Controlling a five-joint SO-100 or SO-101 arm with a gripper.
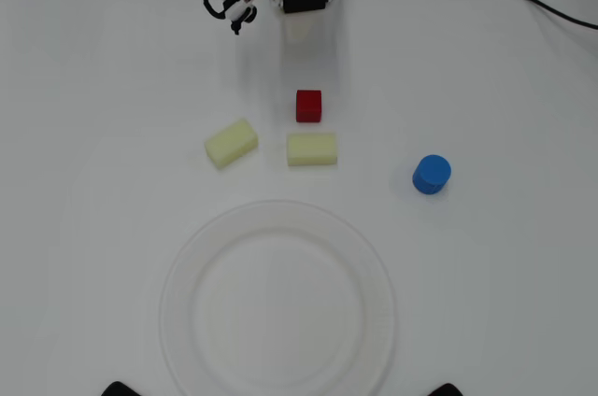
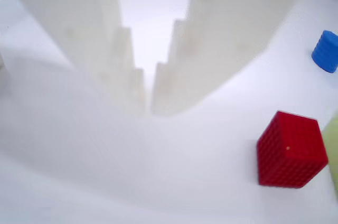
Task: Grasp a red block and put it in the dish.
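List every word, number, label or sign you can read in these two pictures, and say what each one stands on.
None: no readable text shows in either view. The red block, the blue cylinder, both yellow blocks and the dish are plain and unmarked.

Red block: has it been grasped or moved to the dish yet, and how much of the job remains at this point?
Nothing is done yet. The red block sits on the table beside a pale yellow block, well clear of the empty dish. In the wrist view the gripper is nearly shut, holds nothing and stands left of the block. Reaching, grasping, carrying and dropping it in the dish all remain.
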